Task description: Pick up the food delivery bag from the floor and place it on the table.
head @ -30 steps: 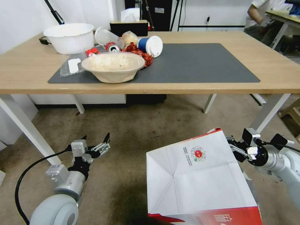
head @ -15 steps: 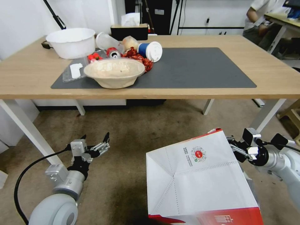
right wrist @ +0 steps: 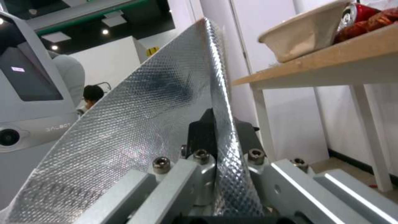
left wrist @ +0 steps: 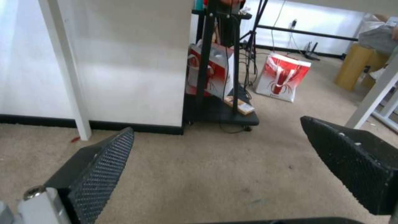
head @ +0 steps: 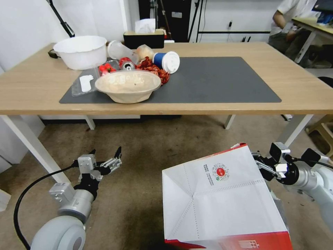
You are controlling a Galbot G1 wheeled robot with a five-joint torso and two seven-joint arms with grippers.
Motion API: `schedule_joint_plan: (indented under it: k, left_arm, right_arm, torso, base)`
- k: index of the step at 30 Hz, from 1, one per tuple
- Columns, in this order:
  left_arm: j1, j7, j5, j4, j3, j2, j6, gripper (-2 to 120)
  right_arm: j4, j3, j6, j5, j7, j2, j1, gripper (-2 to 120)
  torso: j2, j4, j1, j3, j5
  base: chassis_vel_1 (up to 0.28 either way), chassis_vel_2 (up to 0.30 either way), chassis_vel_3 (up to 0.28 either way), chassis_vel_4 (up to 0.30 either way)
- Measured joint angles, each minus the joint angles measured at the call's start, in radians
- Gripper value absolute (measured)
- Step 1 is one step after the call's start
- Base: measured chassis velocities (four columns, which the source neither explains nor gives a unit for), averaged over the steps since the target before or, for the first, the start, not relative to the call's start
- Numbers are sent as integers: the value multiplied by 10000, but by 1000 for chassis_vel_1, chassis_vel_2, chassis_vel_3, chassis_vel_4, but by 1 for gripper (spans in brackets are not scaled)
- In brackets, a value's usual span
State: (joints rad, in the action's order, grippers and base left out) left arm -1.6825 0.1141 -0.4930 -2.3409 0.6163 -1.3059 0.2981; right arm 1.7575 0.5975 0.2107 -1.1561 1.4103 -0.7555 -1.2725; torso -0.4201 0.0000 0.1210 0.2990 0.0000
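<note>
Right gripper (head: 261, 166) clamped on rim of food delivery bag (head: 222, 198), foil wall pinched between jaws. Bag tipped, white side panel facing up, raised off floor (head: 156, 146) at near right, below and short of table (head: 305, 86). Rim pinch likely chosen for one-arm carry. Left gripper (head: 105, 160) idle at near left, fingers spread, holding nothing.

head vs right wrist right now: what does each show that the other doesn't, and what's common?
Head alone: the left gripper, jaws open, low over the floor; the dark grey mat; the bag's white outer side and red logo.
Right wrist alone: the bag's silver foil lining pinched between the jaws of the right gripper.
Both: the food delivery bag, the table, the beige bowl.
</note>
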Motion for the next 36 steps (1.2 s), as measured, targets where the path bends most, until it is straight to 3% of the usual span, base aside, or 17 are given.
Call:
schedule_joint_plan:
  k: [36]
  left_arm:
    - [-189,-76,86,-325,-12,-4,15,100]
  right_arm:
    - [392,202,0,-84,-54,134,-310,0]
  torso:
    - [-1516,0,556,961,-1]
  base:
    - [0,0,0,0]
